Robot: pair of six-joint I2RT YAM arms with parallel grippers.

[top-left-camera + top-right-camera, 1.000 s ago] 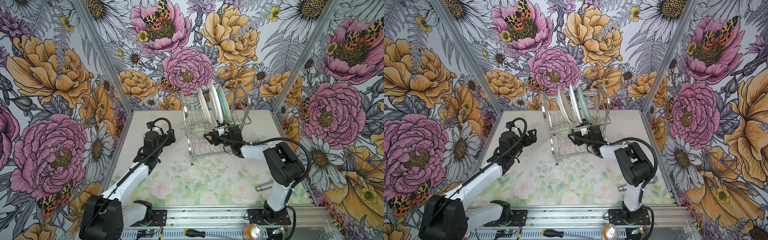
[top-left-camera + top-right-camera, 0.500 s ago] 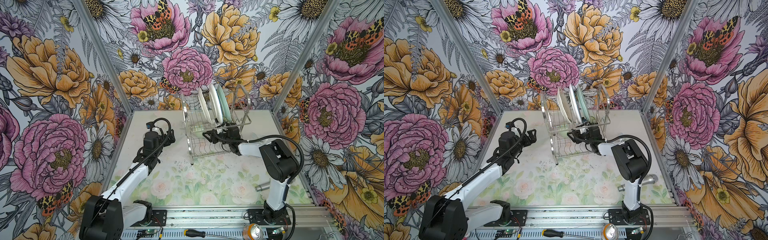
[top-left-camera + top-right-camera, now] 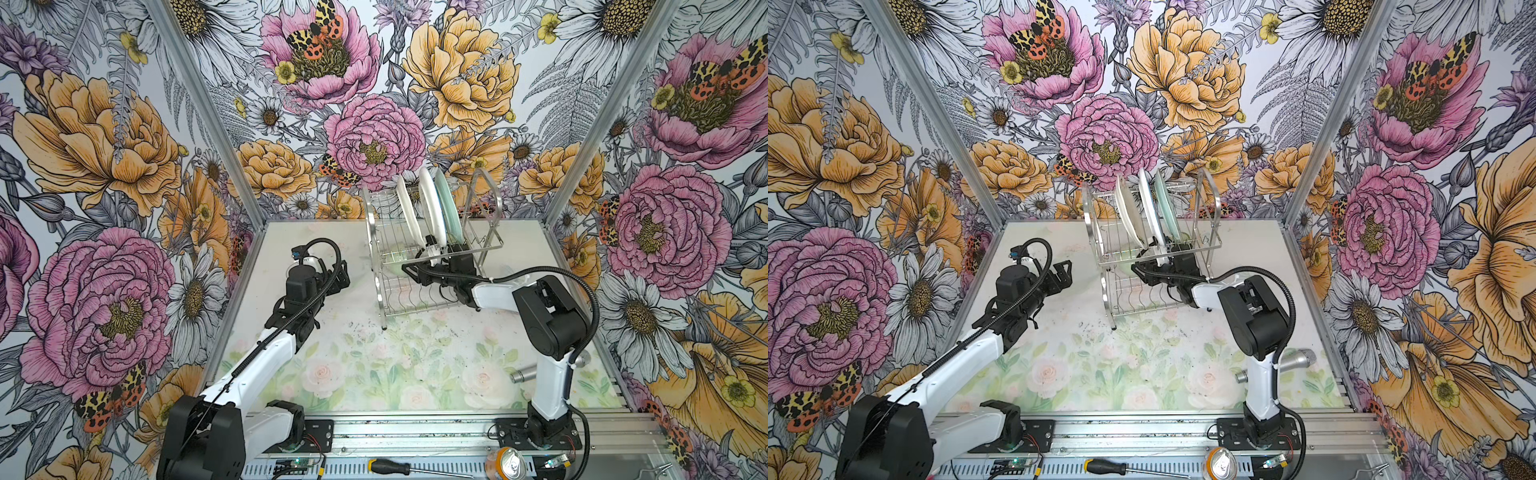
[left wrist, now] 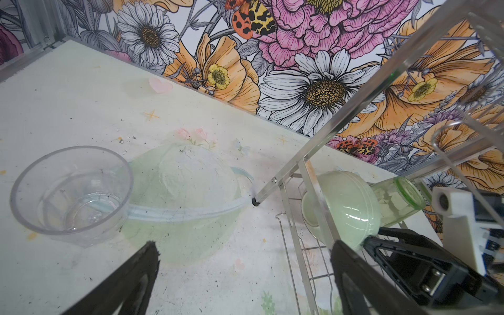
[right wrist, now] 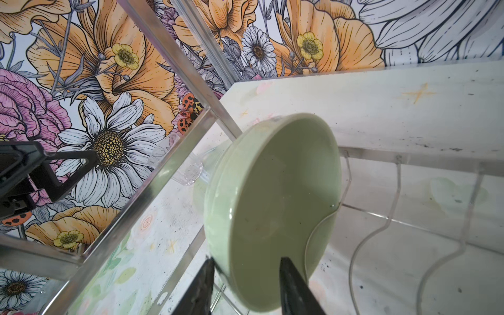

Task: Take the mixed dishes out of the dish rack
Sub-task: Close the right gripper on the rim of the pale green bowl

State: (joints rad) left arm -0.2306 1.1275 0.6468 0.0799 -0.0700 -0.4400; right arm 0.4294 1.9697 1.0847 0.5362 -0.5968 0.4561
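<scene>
Clear glass [image 4: 71,191] and speckled bowl [image 4: 191,177] are out on the table [image 4: 68,95] by the wide-spread left gripper [image 4: 245,245]; three plates [image 3: 430,208], green tumbler [image 4: 398,199] and pale green bowl [image 5: 272,191], rim straddled by the right gripper [image 5: 246,260], grip unclear, wait in the dish rack [image 4: 354,111].

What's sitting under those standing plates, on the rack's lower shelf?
A pale green bowl tipped on its side, a green tumbler beside it. The right gripper straddles the bowl's rim. In both top views, plates and gripper cover most of them.
</scene>
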